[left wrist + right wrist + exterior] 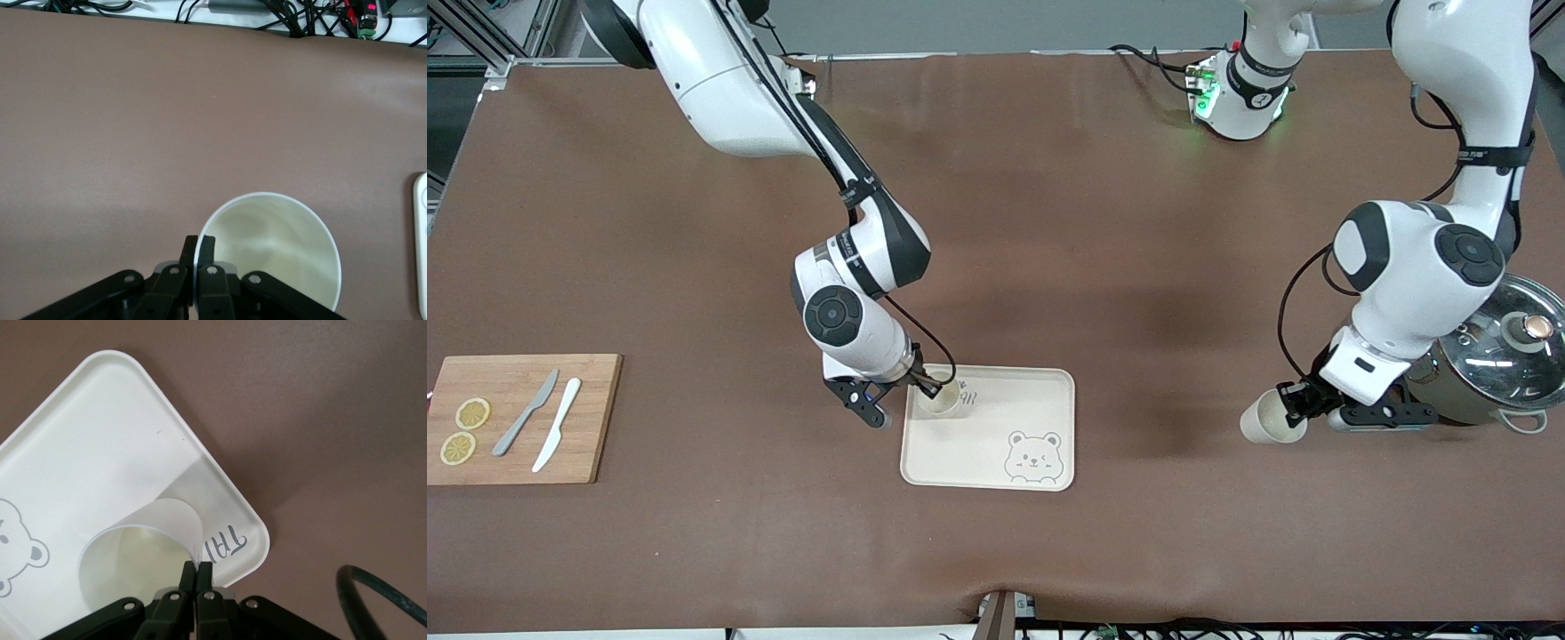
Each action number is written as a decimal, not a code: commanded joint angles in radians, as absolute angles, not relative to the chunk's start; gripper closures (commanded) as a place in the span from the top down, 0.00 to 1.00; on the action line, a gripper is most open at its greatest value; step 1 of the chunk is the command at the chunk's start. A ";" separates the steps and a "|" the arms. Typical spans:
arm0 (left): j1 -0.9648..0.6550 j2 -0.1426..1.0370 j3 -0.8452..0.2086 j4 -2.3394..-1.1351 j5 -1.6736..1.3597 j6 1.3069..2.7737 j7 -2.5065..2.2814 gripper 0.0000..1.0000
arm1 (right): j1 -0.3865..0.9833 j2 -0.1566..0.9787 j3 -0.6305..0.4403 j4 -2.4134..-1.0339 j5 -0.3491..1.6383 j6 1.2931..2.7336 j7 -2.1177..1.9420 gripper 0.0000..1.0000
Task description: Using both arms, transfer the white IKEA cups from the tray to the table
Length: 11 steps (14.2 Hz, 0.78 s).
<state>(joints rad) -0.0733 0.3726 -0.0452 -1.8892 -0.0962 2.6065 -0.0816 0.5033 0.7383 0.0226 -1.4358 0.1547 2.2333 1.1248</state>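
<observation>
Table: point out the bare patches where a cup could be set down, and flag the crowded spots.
Bare cloth of the table runs wide between the cutting board and the tray, and between the tray and the left gripper with its cup. Crowded: the pot at the left arm's end, and the tray corner where the right gripper pinches the other cup.

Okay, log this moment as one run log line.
left gripper: shut on cup over table | right gripper: shut on cup rim on tray
</observation>
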 commanded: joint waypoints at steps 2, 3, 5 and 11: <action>-0.066 0.402 -0.055 -1.933 -0.115 2.704 -0.081 0.00 | 0.497 0.736 0.018 -1.376 0.169 2.209 1.111 0.00; -0.066 0.413 -0.055 -1.939 -0.115 2.727 -0.081 0.00 | 0.497 0.727 0.014 -1.374 0.163 2.197 1.109 0.00; -0.066 0.432 -0.055 -1.959 -0.115 2.782 -0.081 0.00 | 0.473 0.692 0.014 -1.376 0.161 2.142 1.037 0.00; -0.074 0.515 -0.055 -1.983 -0.115 2.928 -0.083 0.00 | 0.373 0.605 0.012 -1.403 0.163 1.952 0.847 0.00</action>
